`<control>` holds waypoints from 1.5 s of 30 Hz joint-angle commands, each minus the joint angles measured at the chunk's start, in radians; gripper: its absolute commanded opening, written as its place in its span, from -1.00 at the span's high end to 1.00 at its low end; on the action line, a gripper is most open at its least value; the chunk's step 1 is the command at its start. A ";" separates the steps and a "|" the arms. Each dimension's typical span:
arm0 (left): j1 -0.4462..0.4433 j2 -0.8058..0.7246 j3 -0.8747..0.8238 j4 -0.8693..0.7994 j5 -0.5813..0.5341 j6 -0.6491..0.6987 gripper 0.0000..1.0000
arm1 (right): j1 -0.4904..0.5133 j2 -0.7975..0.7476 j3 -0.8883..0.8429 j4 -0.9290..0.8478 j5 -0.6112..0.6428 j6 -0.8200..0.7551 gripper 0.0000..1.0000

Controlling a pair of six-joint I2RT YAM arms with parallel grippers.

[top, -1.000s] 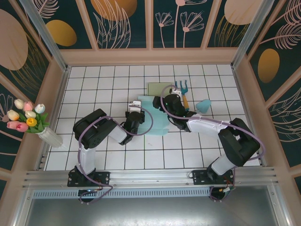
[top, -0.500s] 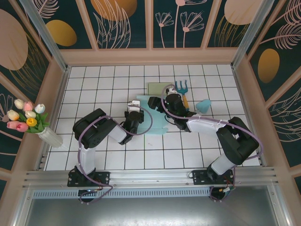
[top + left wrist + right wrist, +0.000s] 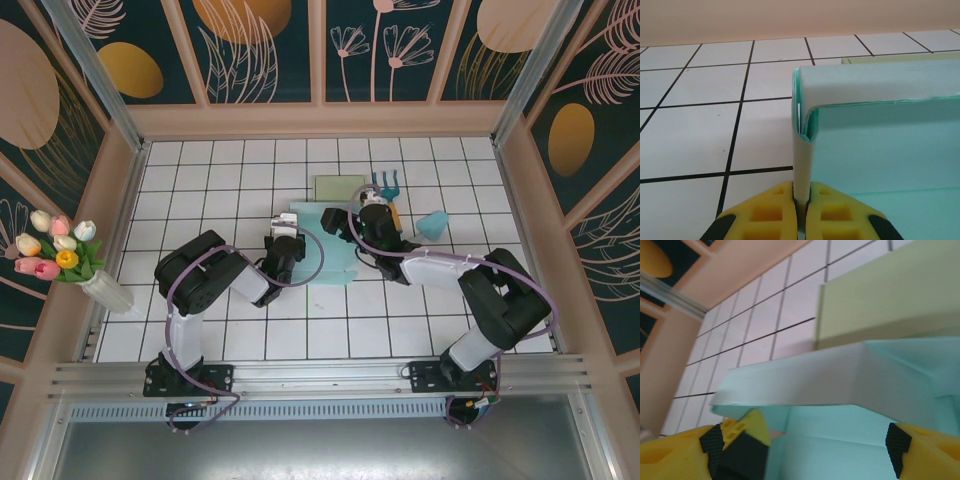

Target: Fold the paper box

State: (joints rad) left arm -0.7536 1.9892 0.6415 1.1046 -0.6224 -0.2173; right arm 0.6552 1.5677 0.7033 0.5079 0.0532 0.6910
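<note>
**Paper Box: Grip Status and Obscured Areas**

The paper box [image 3: 330,262], a pale teal sheet partly folded, lies on the white tiled worktop [image 3: 220,170]. The left gripper [image 3: 287,232] sits at the box's left edge. In the left wrist view its jaws are pressed together on an upright flap of the box, and the yellow fingers [image 3: 772,212] are cut off by the lower frame edge.

The right gripper [image 3: 332,220] is over the far part of the box and hides that area from above. In the right wrist view its jaws stand wide apart, one on each side of a raised flap. Whether either jaw touches the paper cannot be determined.

A green sheet [image 3: 338,187] lies just beyond the box. A hand rake [image 3: 388,185] beyond the box's far right corner is partly covered by the right arm.
</note>
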 commanded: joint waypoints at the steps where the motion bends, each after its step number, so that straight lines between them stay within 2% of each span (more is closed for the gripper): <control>1: -0.003 0.025 -0.013 -0.028 0.003 0.001 0.83 | -0.019 0.007 -0.031 -0.014 0.028 0.018 -0.75; 9: -0.002 0.026 -0.010 -0.032 0.003 0.001 0.83 | -0.060 0.018 -0.090 0.058 0.013 0.023 -0.77; 14: -0.003 0.026 -0.009 -0.034 0.005 0.001 0.83 | -0.084 0.022 -0.126 0.197 -0.087 -0.001 -0.82; 18: -0.003 0.026 -0.009 -0.033 0.005 0.001 0.83 | -0.084 0.045 -0.115 0.231 -0.149 -0.008 -0.82; 22: -0.002 0.026 -0.009 -0.033 0.005 0.002 0.83 | -0.047 -0.024 -0.181 0.241 0.016 0.005 -0.81; 27: -0.003 0.027 -0.008 -0.033 0.006 0.003 0.83 | 0.037 -0.123 -0.163 0.046 0.164 -0.019 -0.81; 32: -0.003 0.028 -0.008 -0.033 0.004 0.001 0.84 | 0.096 -0.083 -0.143 0.009 0.149 0.002 -0.80; 37: -0.002 0.028 -0.006 -0.036 0.003 -0.001 0.83 | 0.096 0.016 -0.103 0.094 0.144 -0.031 -0.71; 41: -0.003 0.028 -0.006 -0.040 0.004 0.002 0.83 | 0.079 0.074 -0.082 0.161 0.164 -0.065 -0.70; 45: -0.003 0.026 -0.009 -0.035 0.006 0.003 0.83 | 0.022 0.111 -0.108 0.240 0.140 -0.063 -0.71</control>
State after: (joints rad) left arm -0.7536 1.9907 0.6415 1.1072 -0.6224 -0.2173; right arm 0.7166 1.6608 0.5949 0.6422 0.1860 0.6491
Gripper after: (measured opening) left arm 0.086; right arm 0.852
